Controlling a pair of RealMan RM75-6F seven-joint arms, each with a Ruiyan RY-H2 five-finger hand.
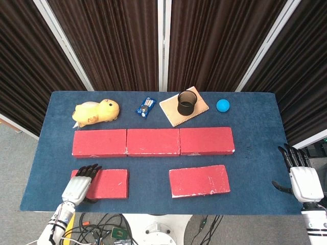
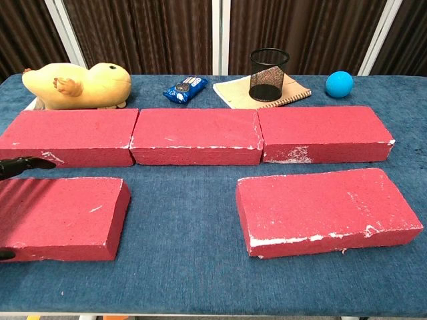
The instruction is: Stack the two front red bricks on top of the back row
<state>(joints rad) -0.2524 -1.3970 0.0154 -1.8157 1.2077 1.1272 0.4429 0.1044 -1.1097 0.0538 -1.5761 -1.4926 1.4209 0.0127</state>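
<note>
Three red bricks form the back row (image 1: 153, 142) (image 2: 195, 136), end to end. The front left brick (image 1: 108, 184) (image 2: 67, 217) and the front right brick (image 1: 199, 180) (image 2: 327, 210) lie flat on the blue table (image 1: 148, 168). My left hand (image 1: 79, 187) hovers over the left end of the front left brick, fingers at its back edge and thumb at its front edge. In the chest view a finger shows near the brick's back edge and the thumb tip at its front edge. I cannot tell whether it touches the brick. My right hand (image 1: 304, 181) is open, off the table's right edge.
Behind the back row stand a yellow plush toy (image 1: 96, 112), a blue snack packet (image 1: 145, 106), a black mesh cup (image 1: 187, 103) on a notebook (image 1: 200, 109), and a blue ball (image 1: 222, 105). A strip of bare cloth separates the two brick rows.
</note>
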